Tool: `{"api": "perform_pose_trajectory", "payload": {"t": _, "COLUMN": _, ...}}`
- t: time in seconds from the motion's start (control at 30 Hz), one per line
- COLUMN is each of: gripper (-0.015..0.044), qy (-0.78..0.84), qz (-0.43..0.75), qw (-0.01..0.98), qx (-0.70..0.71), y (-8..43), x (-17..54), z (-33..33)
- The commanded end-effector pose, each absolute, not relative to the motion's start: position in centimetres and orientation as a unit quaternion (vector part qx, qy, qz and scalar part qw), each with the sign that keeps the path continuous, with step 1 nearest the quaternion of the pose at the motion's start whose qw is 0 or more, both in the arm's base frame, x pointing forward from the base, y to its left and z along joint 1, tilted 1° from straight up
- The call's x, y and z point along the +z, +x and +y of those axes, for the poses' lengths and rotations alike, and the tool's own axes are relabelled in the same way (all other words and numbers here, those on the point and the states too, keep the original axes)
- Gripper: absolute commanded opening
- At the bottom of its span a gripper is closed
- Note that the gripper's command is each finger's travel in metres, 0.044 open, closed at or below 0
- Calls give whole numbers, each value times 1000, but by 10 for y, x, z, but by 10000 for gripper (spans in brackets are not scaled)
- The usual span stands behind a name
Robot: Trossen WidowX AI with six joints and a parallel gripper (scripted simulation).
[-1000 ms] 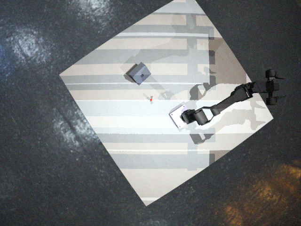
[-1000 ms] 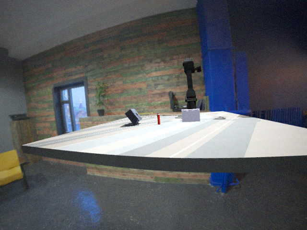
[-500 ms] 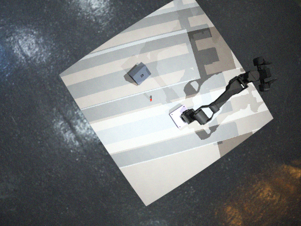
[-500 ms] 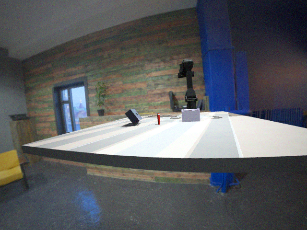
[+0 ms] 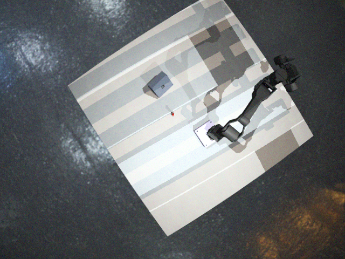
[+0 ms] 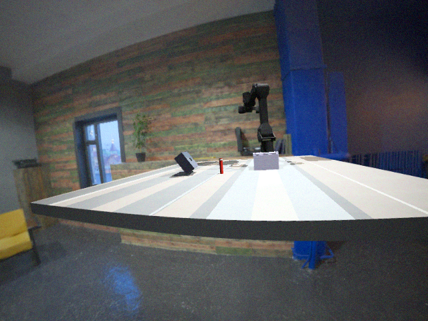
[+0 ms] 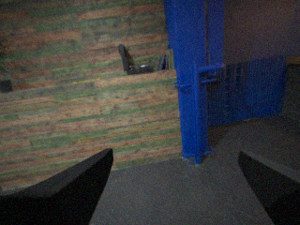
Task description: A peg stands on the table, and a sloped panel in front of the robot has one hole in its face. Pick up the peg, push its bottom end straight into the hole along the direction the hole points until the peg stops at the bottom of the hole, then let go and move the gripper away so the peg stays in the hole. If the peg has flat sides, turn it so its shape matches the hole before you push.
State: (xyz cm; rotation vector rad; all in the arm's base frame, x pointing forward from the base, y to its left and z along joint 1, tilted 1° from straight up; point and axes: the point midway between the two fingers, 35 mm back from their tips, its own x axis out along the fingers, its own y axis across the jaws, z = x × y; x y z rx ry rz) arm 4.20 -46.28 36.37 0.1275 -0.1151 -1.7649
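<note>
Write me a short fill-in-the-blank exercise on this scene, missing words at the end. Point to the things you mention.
The peg (image 5: pixel 172 114) (image 6: pixel 221 166) standing on the table (image 5: pixel 178 209) (image 6: pixel 228 229) is coloured ____.
The sloped panel (image 5: pixel 158 83) (image 6: pixel 184 162) has one ____ in its face.
The gripper (image 5: pixel 288 73) (image 6: pixel 241 103) (image 7: pixel 173 155) has its fingers ____, with nothing between them.
The column (image 6: pixel 305 110) (image 7: pixel 189 94) behind the arm (image 5: pixel 252 103) (image 6: pixel 264 120) is ____.

Missing words: red; hole; open; blue

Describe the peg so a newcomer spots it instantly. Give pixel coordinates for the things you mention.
On the striped table (image 5: pixel 194 192) (image 6: pixel 241 193), look between the tilted blue-grey block (image 5: pixel 158 87) (image 6: pixel 184 162) and the pale lilac robot base (image 5: pixel 201 137) (image 6: pixel 265 161). The slim red peg (image 5: pixel 172 114) (image 6: pixel 221 166) stands there upright, far thinner than either neighbour and the only red one.
</note>
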Motion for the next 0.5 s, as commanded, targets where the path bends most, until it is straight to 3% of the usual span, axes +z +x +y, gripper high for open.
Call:
{"api": "perform_pose_trajectory", "payload": {"t": 0.0, "gripper": 440, "qy": 77, "qz": -42, "qw": 651, "qx": -754, "y": 65, "x": 352, "z": -461}}
{"api": "perform_pose_trajectory", "payload": {"t": 0.47, "gripper": 440, "qy": 139, "qz": -5, "qw": 713, "qx": -687, "y": 148, "x": 317, "z": -440}}
